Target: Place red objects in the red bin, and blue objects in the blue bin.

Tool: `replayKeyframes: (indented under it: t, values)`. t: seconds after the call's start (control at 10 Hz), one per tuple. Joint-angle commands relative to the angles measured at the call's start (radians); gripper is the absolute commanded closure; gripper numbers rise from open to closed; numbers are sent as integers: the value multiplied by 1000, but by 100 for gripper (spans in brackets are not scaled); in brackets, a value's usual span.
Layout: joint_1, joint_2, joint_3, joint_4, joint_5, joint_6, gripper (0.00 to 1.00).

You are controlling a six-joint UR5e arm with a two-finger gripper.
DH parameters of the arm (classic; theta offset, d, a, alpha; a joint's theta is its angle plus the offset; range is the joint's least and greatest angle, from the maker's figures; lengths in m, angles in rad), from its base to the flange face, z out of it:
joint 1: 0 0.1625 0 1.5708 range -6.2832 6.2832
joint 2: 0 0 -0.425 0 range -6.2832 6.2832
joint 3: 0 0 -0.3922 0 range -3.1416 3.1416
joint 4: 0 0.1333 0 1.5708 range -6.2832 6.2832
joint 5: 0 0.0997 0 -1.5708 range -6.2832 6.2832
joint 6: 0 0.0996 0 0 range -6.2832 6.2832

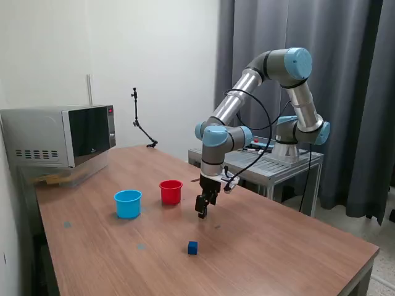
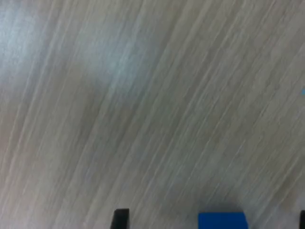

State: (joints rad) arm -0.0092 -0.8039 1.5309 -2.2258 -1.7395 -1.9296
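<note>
Fingers (image 1: 202,213) hang over the counter (image 1: 278,246), spread apart and holding nothing, near the red cup (image 1: 171,192). One blue cube (image 1: 192,247) sits on the wood below them. Farther to the exterior view's left stands the light blue cup (image 1: 128,203).

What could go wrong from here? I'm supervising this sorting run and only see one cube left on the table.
1. The hand hangs above the table between the red cup and the blue cube, not over the cube, so a straight descent would miss it.
2. In the wrist view the cube sits at the picture's edge and blurred, so alignment may be poor.
3. The red cup stands close beside the blue cup; a sloppy drop could land in the wrong one.
</note>
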Motion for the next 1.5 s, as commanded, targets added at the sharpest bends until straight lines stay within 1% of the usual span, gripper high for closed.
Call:
replayKeyframes:
  t: [0.0,0.6,0.7,1.4]
  values:
    - [2,0,-3,0,0,-3,0]
    - [3,0,-2,-2,2,-3,0]
    - [3,0,-2,-3,8,-3,100]
    - [5,0,-2,-8,8,-5,100]
